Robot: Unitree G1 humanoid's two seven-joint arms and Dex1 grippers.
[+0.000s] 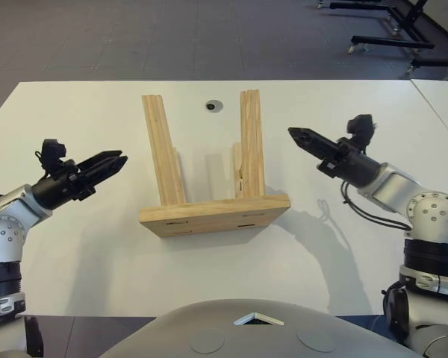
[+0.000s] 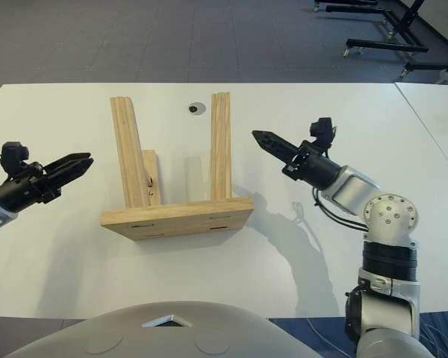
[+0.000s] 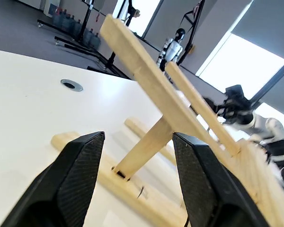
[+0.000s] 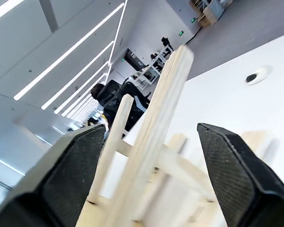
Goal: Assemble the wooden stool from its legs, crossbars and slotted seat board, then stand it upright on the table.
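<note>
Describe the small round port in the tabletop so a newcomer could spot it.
On the white table, find the wooden stool in the middle. Between the far ends of its two long legs sits the port: small, round, dark-centred, the only thing there not wood.

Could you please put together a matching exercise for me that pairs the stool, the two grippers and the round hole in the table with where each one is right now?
Things:
1. stool
2. left gripper
3. right gripper
4. round hole

Places:
A. over the table, to the stool's right, jaws open and empty
B. set in the table, between the far ends of the upper legs
C. lying on its side mid-table, legs pointing away from the robot
D. over the table, to the stool's left, jaws open and empty

Pairs: 1-C, 2-D, 3-A, 4-B.
</note>
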